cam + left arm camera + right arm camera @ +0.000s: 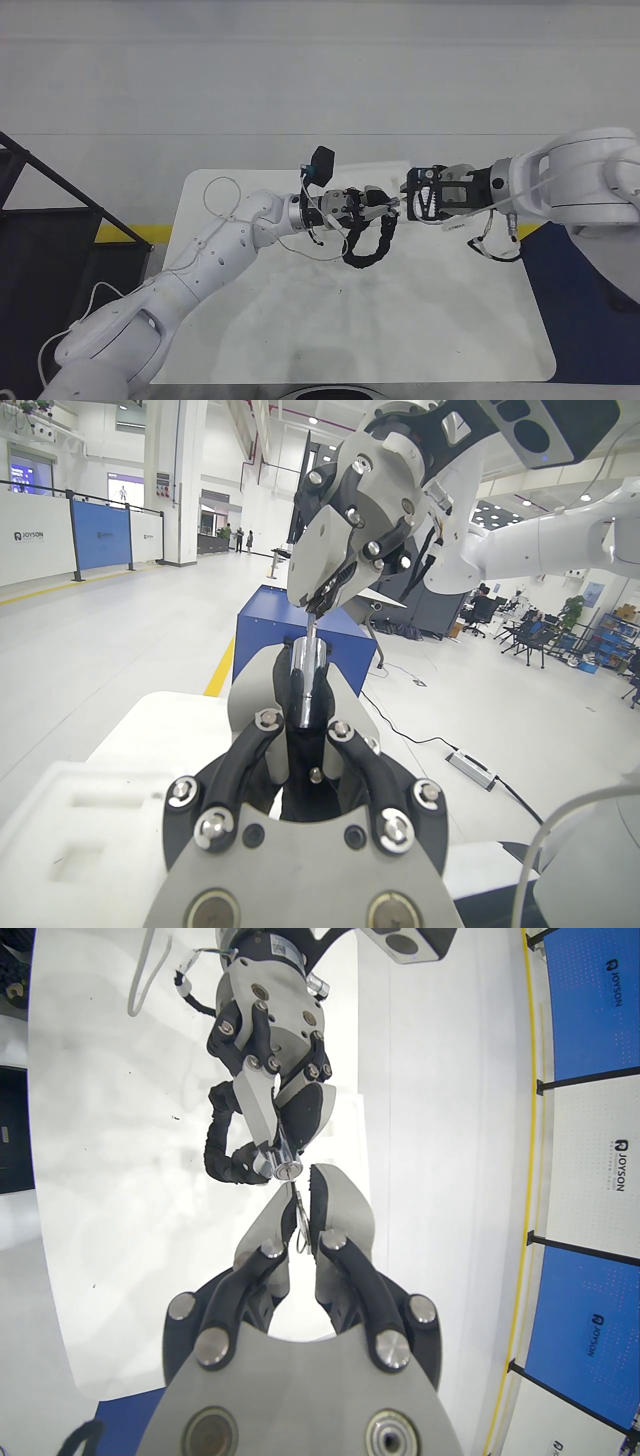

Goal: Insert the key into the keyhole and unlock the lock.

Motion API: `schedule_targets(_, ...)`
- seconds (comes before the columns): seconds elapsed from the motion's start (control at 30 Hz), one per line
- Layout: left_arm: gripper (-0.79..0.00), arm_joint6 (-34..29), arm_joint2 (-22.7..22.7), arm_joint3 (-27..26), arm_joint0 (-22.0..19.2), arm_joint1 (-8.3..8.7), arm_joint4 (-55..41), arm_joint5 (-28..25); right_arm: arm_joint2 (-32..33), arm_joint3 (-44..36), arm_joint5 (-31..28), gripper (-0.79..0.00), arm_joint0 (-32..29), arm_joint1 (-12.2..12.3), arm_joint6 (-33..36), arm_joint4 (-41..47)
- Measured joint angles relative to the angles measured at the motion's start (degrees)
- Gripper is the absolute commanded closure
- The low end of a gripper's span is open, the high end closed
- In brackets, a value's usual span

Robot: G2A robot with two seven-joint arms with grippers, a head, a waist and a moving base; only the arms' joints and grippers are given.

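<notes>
**Key tip at the keyhole, above the white table**

Clamps the lock (pixel 307 700) in the left gripper (pixel 306 660), jaws drawn narrow against its chrome barrel, end face turned toward the other arm. Pinches the key (pixel 301 1220) in the right gripper (pixel 302 1185), jaws almost together on its flat head, with a small ring showing behind the pads. Brings blade to keyhole (pixel 285 1172), tip touching the barrel's end face; cannot tell how deep. Holds both grippers nose to nose in the air over the far part of the table (pixel 450 330), clear of the surface. Trails the lock's black cable (pixel 372 248) in a drooping loop under the left gripper.

Below: white tabletop with rounded corners, faintly scuffed and dotted with a few dark specks. Beside the left arm, a white foam block (pixel 75 815) with rectangular recesses.

Beyond the table: pale grey floor crossed by a yellow line (pixel 125 232). Close past the table's edge, a blue cabinet (pixel 270 620). Farther out, blue and white partition panels (pixel 590 1003), a black frame (pixel 50 190), a power strip (pixel 472 767) on the floor, and office chairs (pixel 530 635) at distant desks.
</notes>
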Motion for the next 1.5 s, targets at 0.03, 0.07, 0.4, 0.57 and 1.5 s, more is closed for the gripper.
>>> schedule_targets(0.03, 0.0, 0.15, 0.09, 0.03, -0.07, 0.02, 0.1, 0.0, 0.09, 0.4, 0.05, 0.0, -0.07, 0.04, -0.13, 1.06)
schedule_targets(0.07, 0.0, 0.32, 0.17, 0.05, -0.11, 0.04, 0.24, 0.0, 0.17, 0.86, 0.13, 0.0, -0.17, 0.07, -0.32, 2.22)
schedule_targets(0.4, 0.0, 3.38, 0.64, 0.18, 0.41, 0.19, 3.55, 0.0, 0.24, 8.11, 3.94, 0.0, -1.47, 0.17, -1.26, 18.42)
schedule_targets(0.57, 0.0, 5.06, 0.48, 0.22, 0.58, 0.25, 4.99, 0.0, 0.02, 11.03, 7.42, 0.0, -2.53, 0.01, -1.48, 25.61)
schedule_targets(1.5, 0.0, -4.12, 1.59, 10.5, 2.86, -0.47, 24.15, 4.84, 12.67, 12.99, 6.89, -0.785, -13.5, 2.38, -9.14, 31.56)
